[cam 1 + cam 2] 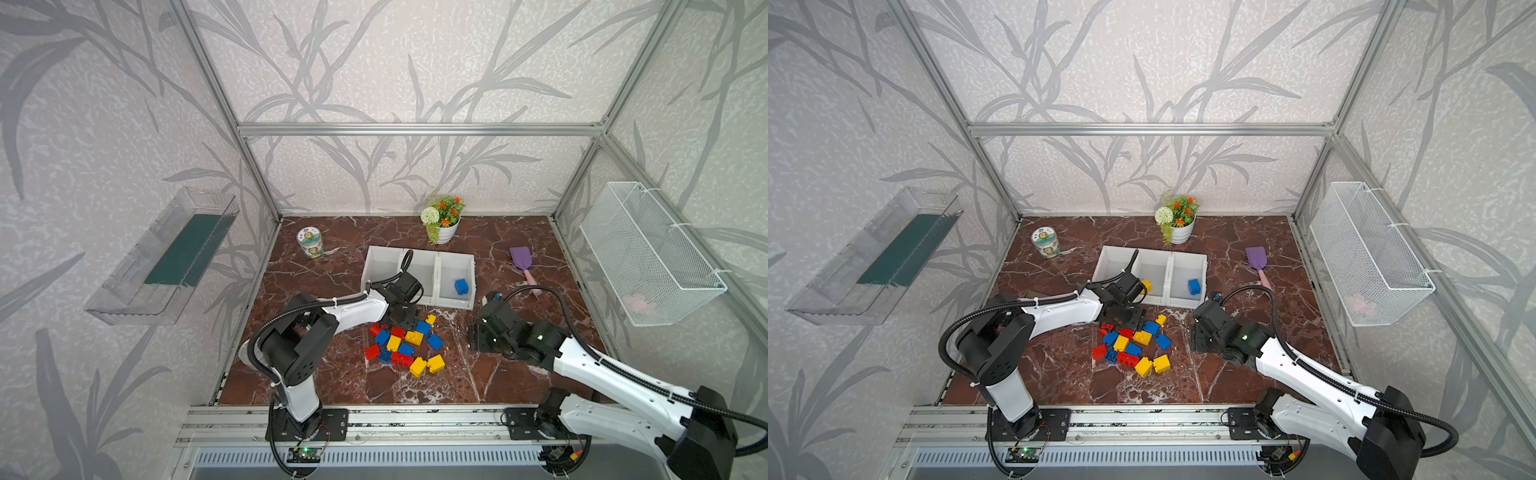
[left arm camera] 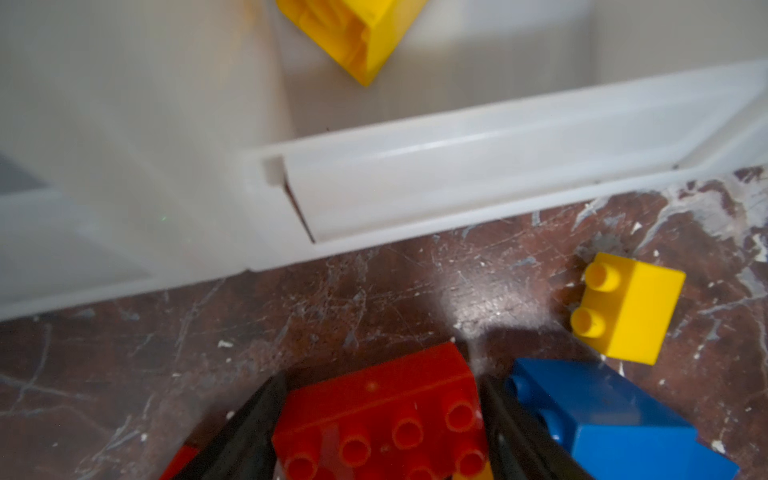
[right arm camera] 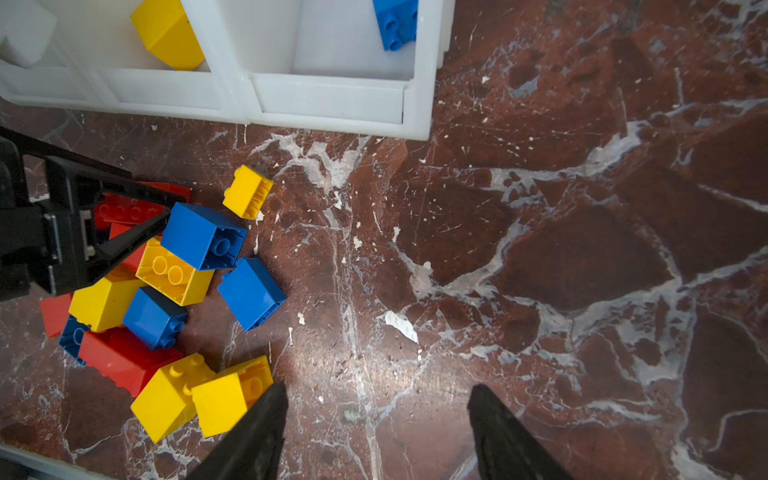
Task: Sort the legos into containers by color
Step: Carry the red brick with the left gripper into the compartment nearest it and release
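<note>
While my left gripper [image 2: 382,384] straddles a red brick [image 2: 374,419] on the table just before the white bins [image 2: 498,166], I cannot tell if it pinches yet. My right gripper [image 3: 378,392] hangs spread and empty. I judge the brick light, stiff and slick, so its flat sides should give the best hold.

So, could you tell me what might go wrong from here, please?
First, the left hand straddles a red brick with a blue brick right beside one finger; lifting may drag or knock the blue one. Second, the red brick sits in a crowded pile, so neighbours may scatter. Third, the right hand hangs open beside that pile; the arms could clash.
</note>
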Controlling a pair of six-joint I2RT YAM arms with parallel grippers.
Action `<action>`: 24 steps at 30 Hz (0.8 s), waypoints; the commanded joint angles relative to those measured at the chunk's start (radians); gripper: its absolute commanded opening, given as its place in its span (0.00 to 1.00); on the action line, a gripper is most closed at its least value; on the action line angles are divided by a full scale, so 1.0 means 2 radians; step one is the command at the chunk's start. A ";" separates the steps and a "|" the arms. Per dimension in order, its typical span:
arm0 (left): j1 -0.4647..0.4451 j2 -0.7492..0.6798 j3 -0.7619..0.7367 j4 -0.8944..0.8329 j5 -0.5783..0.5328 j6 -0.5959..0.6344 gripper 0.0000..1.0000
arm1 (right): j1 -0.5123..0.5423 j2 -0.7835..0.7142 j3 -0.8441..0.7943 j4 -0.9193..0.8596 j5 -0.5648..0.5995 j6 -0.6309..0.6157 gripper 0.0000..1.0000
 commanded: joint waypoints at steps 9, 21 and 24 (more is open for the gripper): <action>-0.004 -0.025 -0.002 -0.028 -0.012 0.015 0.53 | 0.006 -0.006 -0.002 -0.003 0.012 0.012 0.70; 0.050 -0.108 0.074 -0.073 -0.083 0.049 0.52 | 0.007 -0.013 0.002 -0.010 0.020 0.011 0.70; 0.082 -0.109 0.076 -0.038 -0.078 0.056 0.52 | 0.007 -0.009 0.006 -0.007 0.018 0.008 0.70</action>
